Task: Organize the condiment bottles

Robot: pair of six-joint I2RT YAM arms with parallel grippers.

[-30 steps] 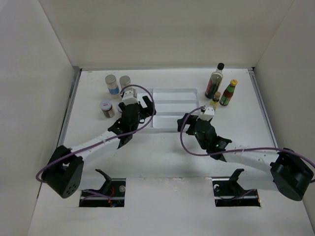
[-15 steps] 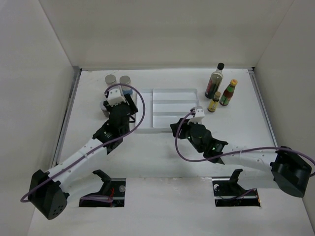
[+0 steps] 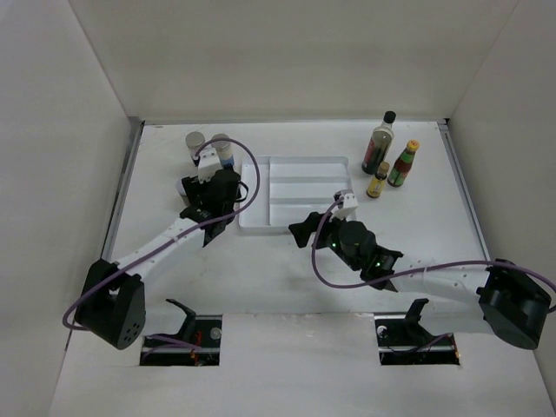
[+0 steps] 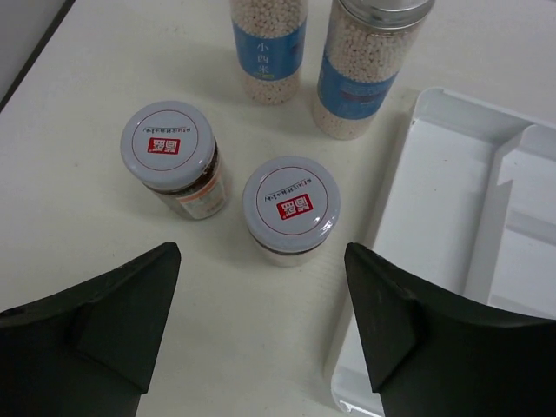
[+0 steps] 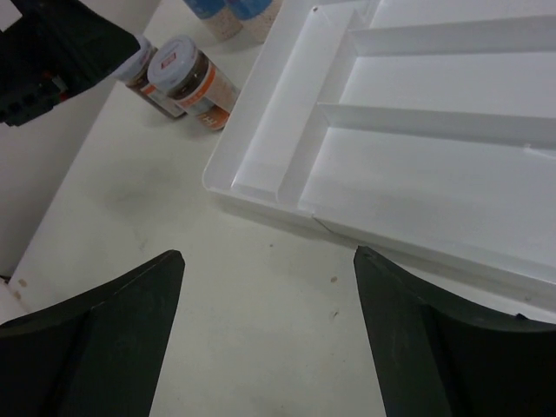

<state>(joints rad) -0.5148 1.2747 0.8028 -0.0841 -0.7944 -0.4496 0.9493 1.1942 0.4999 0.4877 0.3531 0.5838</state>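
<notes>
My left gripper (image 4: 261, 261) is open and empty, hovering just short of two short reddish-brown spice jars (image 4: 169, 152) (image 4: 291, 204). Beyond them stand two silver-lidded blue-labelled jars (image 4: 268, 43) (image 4: 365, 61) (image 3: 196, 142). In the top view the left gripper (image 3: 211, 187) covers the short jars. My right gripper (image 5: 268, 261) (image 3: 304, 230) is open over bare table at the middle of the white tray's near edge. At the far right stand the tall dark bottle (image 3: 380, 139), the yellow-capped red sauce bottle (image 3: 403, 163) and the tiny yellow bottle (image 3: 377, 181).
The white tiered tray (image 3: 295, 187) lies mid-table with nothing in it; its left edge (image 4: 434, 217) runs just right of the short jars. White walls close the table on three sides. The left arm's black body (image 5: 52, 43) shows in the right wrist view beside the spice jars (image 5: 187, 78).
The left gripper has swung left from the tray's edge to above the short jars. The right gripper has moved left from the tray's near right corner to the middle of its near edge.
</notes>
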